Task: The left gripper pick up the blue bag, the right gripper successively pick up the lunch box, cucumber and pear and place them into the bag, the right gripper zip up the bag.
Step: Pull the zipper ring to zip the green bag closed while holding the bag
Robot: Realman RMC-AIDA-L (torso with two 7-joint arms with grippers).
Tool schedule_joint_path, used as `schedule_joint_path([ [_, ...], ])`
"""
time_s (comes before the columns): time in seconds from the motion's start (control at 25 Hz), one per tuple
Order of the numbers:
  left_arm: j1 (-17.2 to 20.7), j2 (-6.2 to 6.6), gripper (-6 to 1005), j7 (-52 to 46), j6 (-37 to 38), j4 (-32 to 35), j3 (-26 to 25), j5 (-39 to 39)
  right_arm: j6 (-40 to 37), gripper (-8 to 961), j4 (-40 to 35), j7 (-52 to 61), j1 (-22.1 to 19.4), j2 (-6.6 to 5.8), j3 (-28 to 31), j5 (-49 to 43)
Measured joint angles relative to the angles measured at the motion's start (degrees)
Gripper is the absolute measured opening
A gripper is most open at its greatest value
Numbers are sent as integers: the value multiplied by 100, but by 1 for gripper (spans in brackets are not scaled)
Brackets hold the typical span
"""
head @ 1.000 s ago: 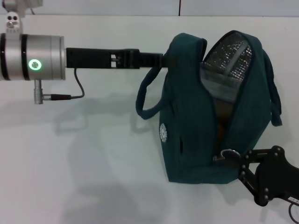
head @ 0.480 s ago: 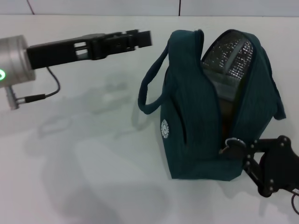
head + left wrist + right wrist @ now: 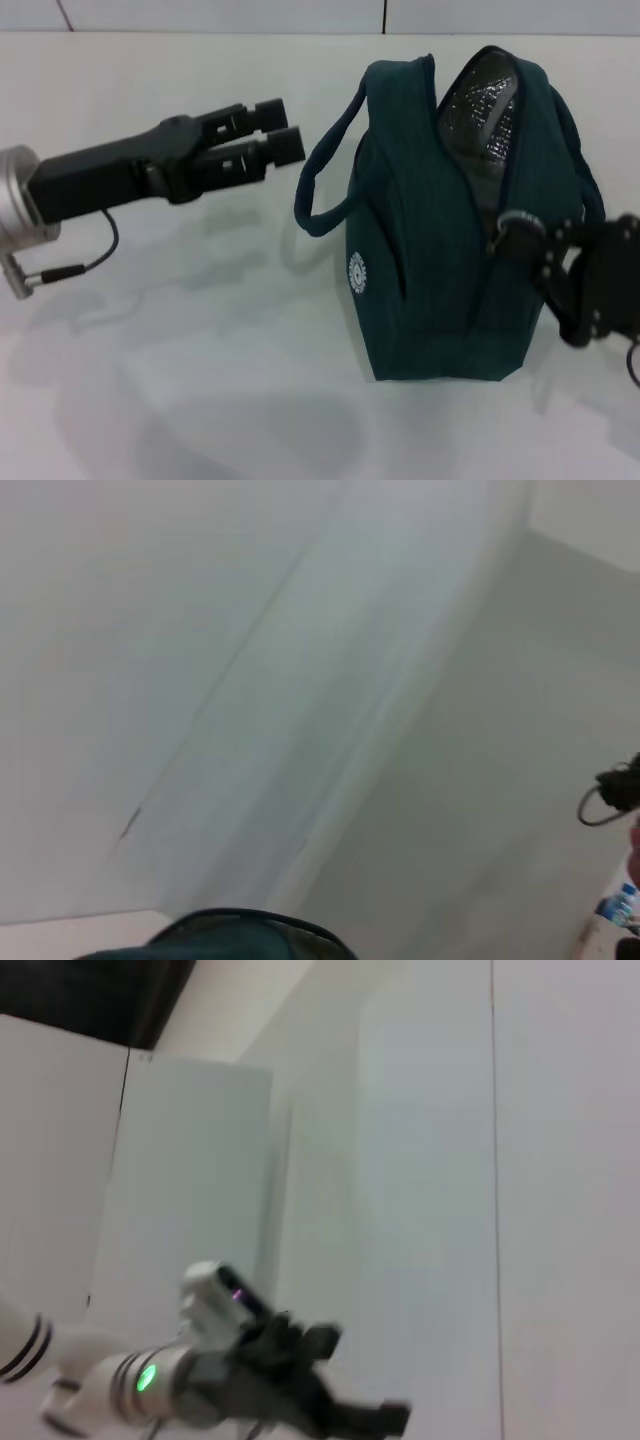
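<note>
Pinching the ring zip pull (image 3: 514, 222) of the blue bag (image 3: 440, 230), right pincer (image 3: 545, 245) risks slipping; left pincer (image 3: 278, 130) spread, clear of bag; unbraced, it may topple on the bench (image 3: 180, 380).

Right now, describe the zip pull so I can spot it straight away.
Start at the blue bag standing upright on the white table, and follow its open zip seam down from the silver foil lining. The zip pull is the small metal ring on the bag's right side, at the right gripper.
</note>
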Motion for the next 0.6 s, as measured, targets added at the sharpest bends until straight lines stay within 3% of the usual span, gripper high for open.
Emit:
schedule_joint_path([
  [0.48, 182, -20, 864, 1319, 62, -881, 28, 114, 35, 42, -85, -66, 525, 0, 46, 710],
  [0.6, 207, -51, 864, 1629, 9, -1041, 18, 193, 205, 43, -73, -50, 848, 2, 86, 736],
])
